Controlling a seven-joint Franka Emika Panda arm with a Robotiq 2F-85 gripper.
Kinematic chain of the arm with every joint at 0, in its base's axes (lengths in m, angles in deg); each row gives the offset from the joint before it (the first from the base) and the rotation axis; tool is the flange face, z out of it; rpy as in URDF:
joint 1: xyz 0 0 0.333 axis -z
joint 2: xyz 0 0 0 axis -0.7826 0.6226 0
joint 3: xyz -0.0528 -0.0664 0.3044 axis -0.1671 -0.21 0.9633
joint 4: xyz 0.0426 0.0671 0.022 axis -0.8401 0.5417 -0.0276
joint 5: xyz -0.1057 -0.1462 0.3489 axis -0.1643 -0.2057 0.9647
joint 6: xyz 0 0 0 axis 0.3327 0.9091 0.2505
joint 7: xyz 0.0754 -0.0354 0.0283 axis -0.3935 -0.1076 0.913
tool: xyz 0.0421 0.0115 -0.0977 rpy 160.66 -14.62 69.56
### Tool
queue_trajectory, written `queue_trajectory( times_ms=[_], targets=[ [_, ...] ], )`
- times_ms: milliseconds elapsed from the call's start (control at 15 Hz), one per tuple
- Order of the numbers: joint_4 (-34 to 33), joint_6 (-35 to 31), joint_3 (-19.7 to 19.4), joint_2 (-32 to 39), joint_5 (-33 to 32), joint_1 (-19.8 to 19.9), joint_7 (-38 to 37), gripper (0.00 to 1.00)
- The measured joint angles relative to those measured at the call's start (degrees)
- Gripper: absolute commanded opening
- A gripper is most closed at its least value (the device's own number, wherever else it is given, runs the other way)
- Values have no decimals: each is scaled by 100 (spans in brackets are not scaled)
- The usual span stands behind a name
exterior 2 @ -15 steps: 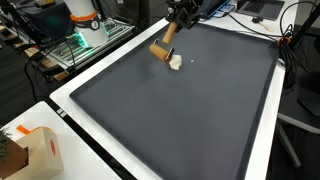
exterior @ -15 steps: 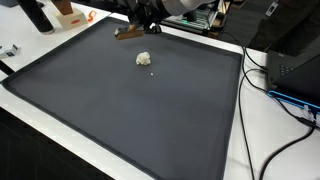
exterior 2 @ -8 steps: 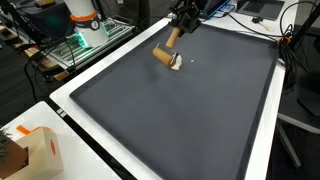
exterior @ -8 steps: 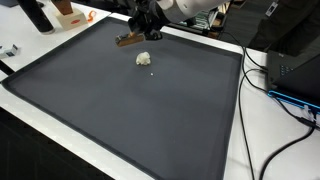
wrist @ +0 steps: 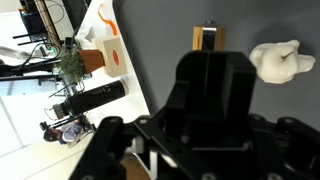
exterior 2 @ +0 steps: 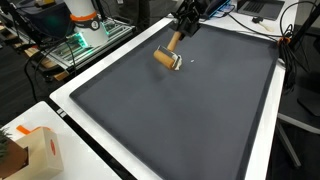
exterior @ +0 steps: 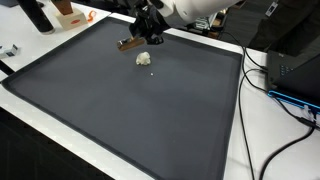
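The arm [exterior: 196,8] comes in from the top edge in both exterior views, its white link slanting down towards the upper middle of the frame. The black gripper [exterior: 144,37] [exterior 2: 181,31] hangs at its end, pointing down and tilted to one side. Its fingers [exterior 2: 186,24] are closed on a wooden handle [exterior: 130,43] [exterior 2: 168,50]. In the wrist view the gripper [wrist: 210,62] body fills the lower centre, dark and blurred.

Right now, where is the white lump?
In both exterior views the white lump lies on the dark mat, beside the head of the wooden tool held by the end effector.
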Motion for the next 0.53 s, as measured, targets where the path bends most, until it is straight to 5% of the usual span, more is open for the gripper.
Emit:
queue_trajectory(
  times_ms=[533],
  targets=[
    [7,-250,-52,57,0,0,450,23]
  ],
)
